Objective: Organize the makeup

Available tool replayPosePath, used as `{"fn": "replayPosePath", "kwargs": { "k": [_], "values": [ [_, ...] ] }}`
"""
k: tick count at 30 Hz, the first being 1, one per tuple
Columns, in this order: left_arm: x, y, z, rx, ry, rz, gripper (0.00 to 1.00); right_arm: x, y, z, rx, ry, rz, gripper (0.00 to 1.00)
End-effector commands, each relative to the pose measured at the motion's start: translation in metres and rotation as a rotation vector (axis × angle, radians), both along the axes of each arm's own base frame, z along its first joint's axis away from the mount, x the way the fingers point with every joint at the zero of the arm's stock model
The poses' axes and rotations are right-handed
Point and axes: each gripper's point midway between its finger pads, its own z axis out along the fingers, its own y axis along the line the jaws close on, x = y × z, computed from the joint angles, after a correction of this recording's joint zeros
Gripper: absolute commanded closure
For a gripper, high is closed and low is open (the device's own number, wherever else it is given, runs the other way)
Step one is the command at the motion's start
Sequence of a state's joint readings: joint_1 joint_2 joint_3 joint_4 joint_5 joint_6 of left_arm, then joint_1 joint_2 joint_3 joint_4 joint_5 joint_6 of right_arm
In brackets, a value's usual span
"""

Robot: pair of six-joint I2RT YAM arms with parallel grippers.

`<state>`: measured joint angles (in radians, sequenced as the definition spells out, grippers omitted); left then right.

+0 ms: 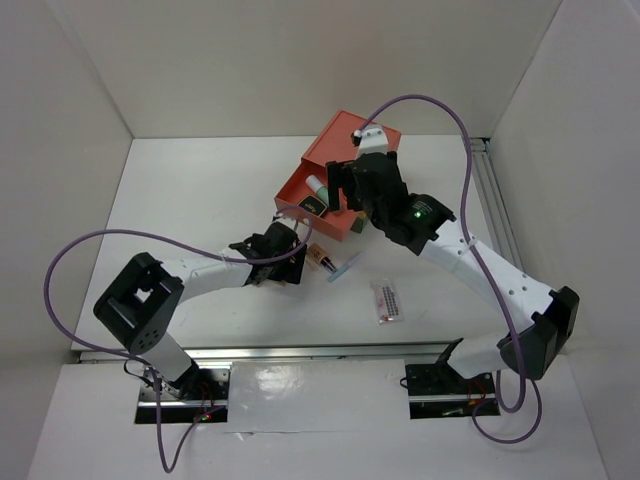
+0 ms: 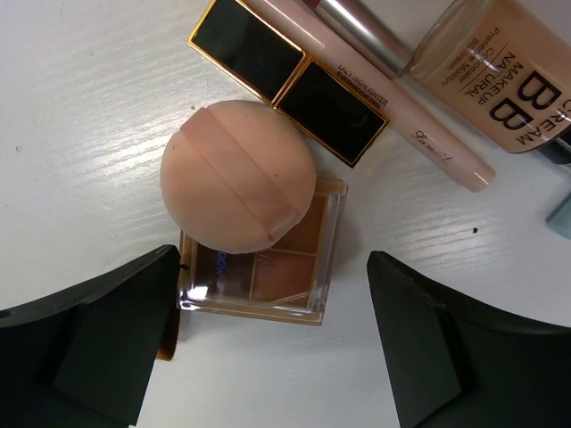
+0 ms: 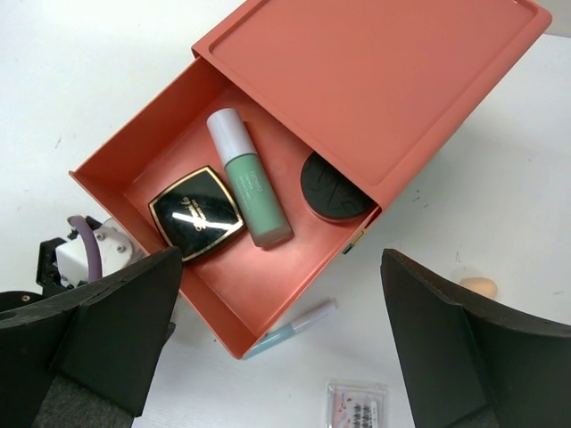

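In the left wrist view a peach sponge (image 2: pixel 238 176) rests on a clear eyeshadow palette (image 2: pixel 284 283). Beyond them lie a black gold-trimmed lipstick (image 2: pixel 287 78), a pink tube (image 2: pixel 401 116) and a beige BB cream tube (image 2: pixel 500 67). My left gripper (image 2: pixel 272 272) is open just above the palette, its left finger at the palette's corner. My right gripper (image 3: pixel 281 263) is open and empty over the open coral drawer (image 3: pixel 223 294). The drawer holds a black square compact (image 3: pixel 196 212), a white-green tube (image 3: pixel 250 178) and a round dark compact (image 3: pixel 335 187).
A blue stick (image 3: pixel 290 328) lies just outside the drawer's front corner, and a clear lash pack (image 3: pixel 357 408) lies nearer me. The top view shows the drawer box (image 1: pixel 350 135), both grippers close together, and white walls on three sides.
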<state>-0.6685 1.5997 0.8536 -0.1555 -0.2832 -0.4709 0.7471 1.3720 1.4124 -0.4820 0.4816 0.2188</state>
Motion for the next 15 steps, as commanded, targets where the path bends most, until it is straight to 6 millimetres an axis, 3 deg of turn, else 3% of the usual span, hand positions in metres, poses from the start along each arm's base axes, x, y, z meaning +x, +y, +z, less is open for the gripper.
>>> {"fn": "replayPosePath", "kwargs": {
  "k": [1,6,13,15],
  "values": [
    [0.004,-0.002,-0.005,0.005,-0.004,-0.026,0.00,0.000,-0.005,0.024,0.050,-0.064,-0.007,0.01],
    [0.006,0.017,-0.015,0.102,0.025,0.033,0.00,-0.002,-0.006,0.023,0.050,-0.064,-0.007,0.01],
    [0.003,0.011,-0.019,0.074,0.046,0.011,0.00,0.001,-0.009,0.025,0.057,-0.072,-0.016,0.01],
    [-0.001,0.013,-0.020,0.095,0.051,0.010,0.08,-0.001,-0.010,0.025,0.066,-0.072,-0.019,0.01]
  ]
}}
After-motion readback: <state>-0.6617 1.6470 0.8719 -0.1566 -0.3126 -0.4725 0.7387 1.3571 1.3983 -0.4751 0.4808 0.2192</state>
